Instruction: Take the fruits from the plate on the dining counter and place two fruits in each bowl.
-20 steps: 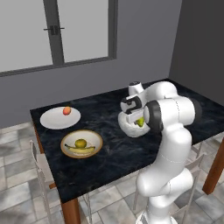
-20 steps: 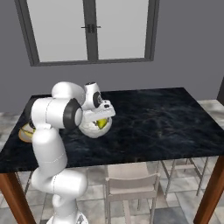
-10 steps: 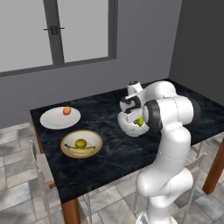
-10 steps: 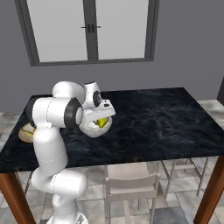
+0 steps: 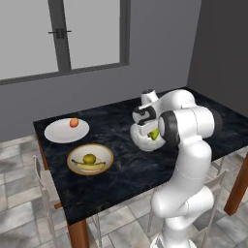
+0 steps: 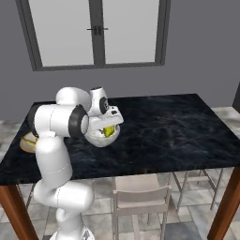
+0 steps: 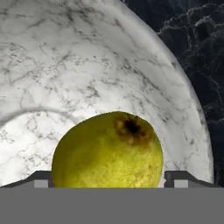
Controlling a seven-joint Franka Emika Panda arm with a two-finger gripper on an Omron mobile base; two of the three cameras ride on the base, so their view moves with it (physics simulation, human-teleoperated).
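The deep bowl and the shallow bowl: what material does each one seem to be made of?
The deep bowl looks like polished white marble or glazed ceramic: fine grey veins run over its smooth inside, around the pear. The shallow bowl seems wooden at the rim, a matte tan band, with a pale smooth inside; whether that is wood or ceramic stays open.

The arm (image 5: 186, 145) is glossy white, built of thick rounded links that swell into bulbous shoulders. Dark grey to black rings mark some joints. The hand (image 6: 108, 125) is a pale, blocky piece with small dark finger tips (image 7: 186, 178). No cables are visible.
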